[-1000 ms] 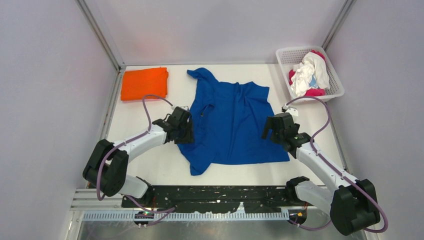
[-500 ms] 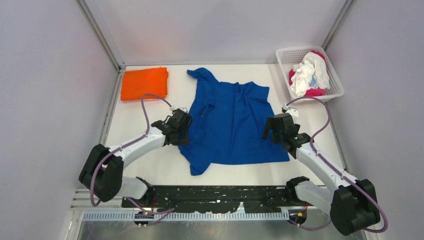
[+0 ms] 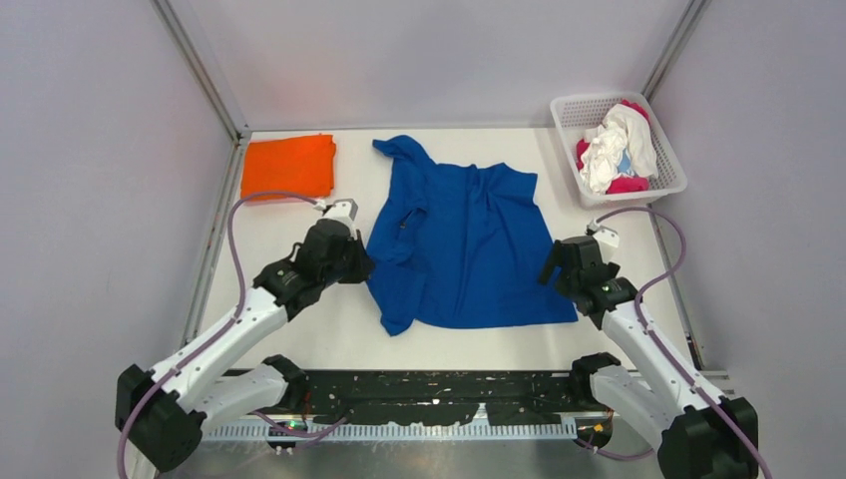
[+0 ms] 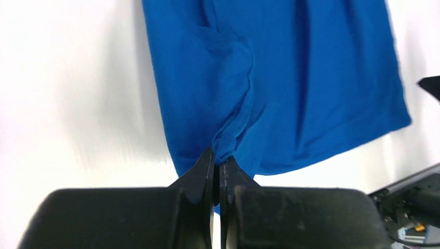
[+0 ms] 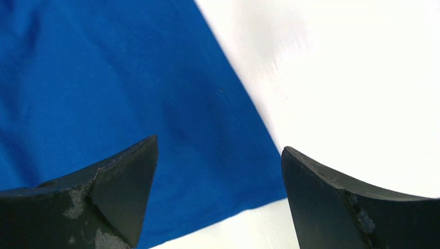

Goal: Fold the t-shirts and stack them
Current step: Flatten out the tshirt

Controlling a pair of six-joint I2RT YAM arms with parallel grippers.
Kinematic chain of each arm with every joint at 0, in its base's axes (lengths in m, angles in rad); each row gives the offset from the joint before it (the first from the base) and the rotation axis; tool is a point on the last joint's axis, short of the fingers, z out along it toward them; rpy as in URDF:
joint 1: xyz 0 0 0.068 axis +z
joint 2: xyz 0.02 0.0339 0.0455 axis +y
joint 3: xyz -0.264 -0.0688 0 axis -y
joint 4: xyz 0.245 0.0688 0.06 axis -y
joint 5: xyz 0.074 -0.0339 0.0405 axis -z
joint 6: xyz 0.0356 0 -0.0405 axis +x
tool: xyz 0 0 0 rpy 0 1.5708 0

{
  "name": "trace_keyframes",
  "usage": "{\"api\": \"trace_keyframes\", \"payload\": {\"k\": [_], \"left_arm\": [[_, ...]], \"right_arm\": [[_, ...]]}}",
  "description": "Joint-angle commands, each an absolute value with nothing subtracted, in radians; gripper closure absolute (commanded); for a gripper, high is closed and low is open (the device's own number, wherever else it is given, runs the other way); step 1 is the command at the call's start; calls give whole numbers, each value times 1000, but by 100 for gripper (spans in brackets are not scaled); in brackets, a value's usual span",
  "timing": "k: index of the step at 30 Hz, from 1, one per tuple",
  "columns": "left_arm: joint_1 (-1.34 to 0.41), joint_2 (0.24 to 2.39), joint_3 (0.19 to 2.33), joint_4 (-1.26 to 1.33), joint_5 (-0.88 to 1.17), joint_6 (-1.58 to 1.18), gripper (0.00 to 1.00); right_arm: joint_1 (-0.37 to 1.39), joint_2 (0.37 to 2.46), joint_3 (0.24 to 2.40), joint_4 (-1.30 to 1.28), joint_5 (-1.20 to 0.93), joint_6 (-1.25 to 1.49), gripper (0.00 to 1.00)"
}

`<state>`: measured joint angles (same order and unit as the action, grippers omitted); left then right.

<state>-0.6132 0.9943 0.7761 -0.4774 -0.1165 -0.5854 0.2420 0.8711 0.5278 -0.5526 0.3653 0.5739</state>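
Note:
A royal blue t-shirt (image 3: 469, 244) lies spread and rumpled on the white table, plain side up. My left gripper (image 3: 361, 267) is shut on a bunched fold of its left edge (image 4: 231, 140). My right gripper (image 3: 555, 271) is open and empty above the shirt's near right corner (image 5: 249, 171), one finger over the cloth, the other over bare table. A folded bright orange t-shirt (image 3: 288, 167) lies at the back left. White (image 3: 619, 145) and magenta (image 3: 629, 184) shirts are heaped in the basket.
A white plastic lattice basket (image 3: 569, 110) stands at the back right corner. Grey walls and metal posts enclose the table on three sides. A black mounting rail (image 3: 419, 394) runs along the near edge between the arm bases.
My left gripper has lifted with the shirt's edge pinched, drawing the left side into a fold. My right gripper has drawn back toward the near right corner.

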Motion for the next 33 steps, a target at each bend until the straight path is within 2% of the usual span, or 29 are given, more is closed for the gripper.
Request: {"api": "trace_keyframes", "payload": {"k": [1,10,16,18,23,25,26,27,28,29,30,31,33], "left_arm": [[-617,866,706,-351,-13,-556,100],[-615,686,582,-314,50,-575,100],[-616,630,525,-466,-70,-597,100],[-616,604,488,-488,-99,-612,100],[-616,552,420,-479,-117,-657,100],[-615,542,411,-465,-121,-660,100],[-614,539,412,-458,-122,-662,100],[-616,536,416,-451,-125,-662,100],[-615,537,422,-444,-126,-662,100],[-615,537,433,-434,-126,-661,100],[-614,537,446,-427,-127,-661,100],[-615,538,461,-415,-127,-659,100],[-614,537,504,-405,-126,-649,100]], "right_arm": [[170,792,473,-658,340,643,4],[161,783,398,-631,239,725,5],[162,885,380,-541,240,728,0],[162,924,373,-497,237,726,3],[163,1019,366,-391,199,717,20],[162,1036,367,-358,190,707,33],[162,1039,369,-348,187,700,47],[164,1037,371,-330,187,697,54],[163,1027,374,-322,189,691,67],[162,1019,382,-315,194,685,74],[163,998,388,-315,206,680,85],[164,984,406,-321,210,667,92],[163,928,442,-342,230,645,94]]}}
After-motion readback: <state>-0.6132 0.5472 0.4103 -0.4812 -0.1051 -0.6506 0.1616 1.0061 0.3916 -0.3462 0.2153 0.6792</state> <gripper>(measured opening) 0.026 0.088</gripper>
